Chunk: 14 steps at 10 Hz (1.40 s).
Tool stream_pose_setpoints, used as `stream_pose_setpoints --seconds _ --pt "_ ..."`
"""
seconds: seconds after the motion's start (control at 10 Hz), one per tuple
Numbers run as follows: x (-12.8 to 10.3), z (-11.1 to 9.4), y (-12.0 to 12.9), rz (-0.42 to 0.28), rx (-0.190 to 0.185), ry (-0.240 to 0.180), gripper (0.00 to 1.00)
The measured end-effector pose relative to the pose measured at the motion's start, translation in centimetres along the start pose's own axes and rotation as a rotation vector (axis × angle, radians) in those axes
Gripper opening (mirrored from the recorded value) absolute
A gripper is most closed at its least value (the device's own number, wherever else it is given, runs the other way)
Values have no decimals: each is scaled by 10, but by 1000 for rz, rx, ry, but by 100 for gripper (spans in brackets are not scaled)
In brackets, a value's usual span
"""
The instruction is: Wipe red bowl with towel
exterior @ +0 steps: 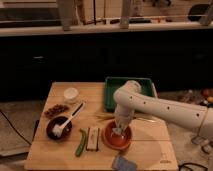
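In the one camera view we see a wooden table with a white robot arm reaching in from the right. The arm bends down so that its gripper sits inside the red bowl, which rests near the table's front edge, just right of centre. A pale scrap at the gripper's tip looks like the towel, lying against the bowl's lighter inside. We cannot tell whether the claw is spread or pinching the cloth.

Behind the bowl stands a green tray. To the left lie a green pepper and a pale block, then a dark bowl holding a white brush. A small white cup sits further back. A small blue-grey pad lies at the front edge, just below the red bowl.

We judge the wiping to be under way. To do it well, we would press lightly, sweep in circles around the inside, and keep the bowl from sliding toward the edge.
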Motion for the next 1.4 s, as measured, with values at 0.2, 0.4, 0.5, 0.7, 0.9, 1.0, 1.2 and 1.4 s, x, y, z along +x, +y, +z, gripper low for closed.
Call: stream_pose_setpoints --seconds 0.2,0.4,0.5,0.7,0.9,1.0,1.2,1.4 --pt "-13 1 -17 -74 40 -23 0" --pt "-35 2 -26 -154 65 -72 0" --pt "-44 4 -22 -177 66 -92 0" --pt "-65 8 -6 -215 56 -137 0" --pt "-69 11 18 -192 52 -160 0" --pt "-62 10 27 -167 57 -155 0" --pt "-36 6 39 -103 65 -123 0" --pt "-15 0 33 -75 66 -87 0"
